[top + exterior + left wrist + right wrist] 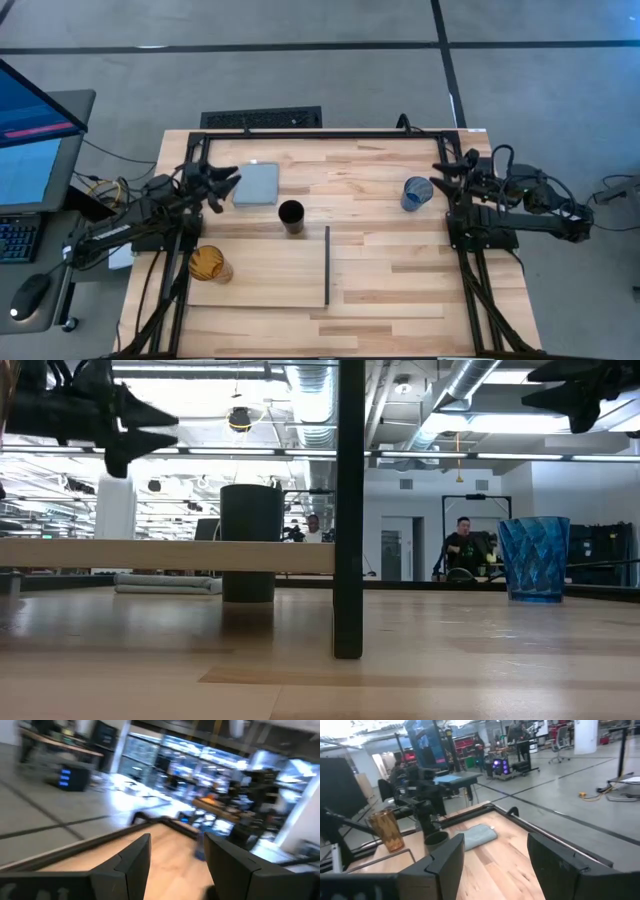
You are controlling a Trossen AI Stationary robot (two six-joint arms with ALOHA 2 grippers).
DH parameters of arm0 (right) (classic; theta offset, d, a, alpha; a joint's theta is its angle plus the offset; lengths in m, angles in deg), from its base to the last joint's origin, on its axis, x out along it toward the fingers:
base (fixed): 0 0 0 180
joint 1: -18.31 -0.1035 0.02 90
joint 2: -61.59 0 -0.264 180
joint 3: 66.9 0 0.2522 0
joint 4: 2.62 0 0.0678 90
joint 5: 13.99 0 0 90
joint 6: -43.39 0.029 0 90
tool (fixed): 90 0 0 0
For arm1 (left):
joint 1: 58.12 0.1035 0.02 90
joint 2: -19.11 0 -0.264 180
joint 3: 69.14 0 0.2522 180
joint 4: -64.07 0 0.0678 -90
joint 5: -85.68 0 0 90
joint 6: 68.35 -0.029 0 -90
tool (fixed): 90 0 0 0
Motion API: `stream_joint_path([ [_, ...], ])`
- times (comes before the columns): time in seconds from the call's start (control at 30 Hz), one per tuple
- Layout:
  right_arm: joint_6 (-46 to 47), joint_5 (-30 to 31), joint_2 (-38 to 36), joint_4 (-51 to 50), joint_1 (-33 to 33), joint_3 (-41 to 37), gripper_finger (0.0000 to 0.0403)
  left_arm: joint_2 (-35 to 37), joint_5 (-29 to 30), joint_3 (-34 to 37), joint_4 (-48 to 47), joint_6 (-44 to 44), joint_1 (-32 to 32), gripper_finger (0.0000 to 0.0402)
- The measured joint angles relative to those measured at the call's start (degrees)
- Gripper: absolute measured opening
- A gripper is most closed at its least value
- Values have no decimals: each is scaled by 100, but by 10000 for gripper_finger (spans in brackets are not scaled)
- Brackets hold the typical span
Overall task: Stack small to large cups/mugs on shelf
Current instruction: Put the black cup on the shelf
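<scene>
Left gripper: fingers parted, empty, raised at far left beside grey-blue pad.
Right gripper: parted, empty, held beside blue cup, far right.
Amber cup: placed on shelf, left end; judged stack base.
Black cup: on tabletop, just beyond shelf far edge.

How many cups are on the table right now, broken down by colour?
Amber-gold cup: 1, on the shelf
Black cup: 1, on the tabletop beside the shelf
Blue cup: 1, near the right gripper
Total: 3 cups, none stacked yet
</scene>
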Motion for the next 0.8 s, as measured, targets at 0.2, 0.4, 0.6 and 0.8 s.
stream_joint_path([
  [0.2, -12, 311, 2, 0, 0, -1, 240, -421, -831, -175, 449, -15, 0, 174],
  [0.4, -5, 310, 2, 0, -1, -1, 240, -1456, -1109, -1214, -344, -638, 0, 174],
  [0.6, 3, 309, 2, -2, -2, 0, 240, -2958, -1102, -2487, -1769, -1096, 0, 173],
  [0.8, 5, 309, 2, -2, 0, 0, 240, -4409, -1493, -3606, -2570, -999, 0, 173],
])
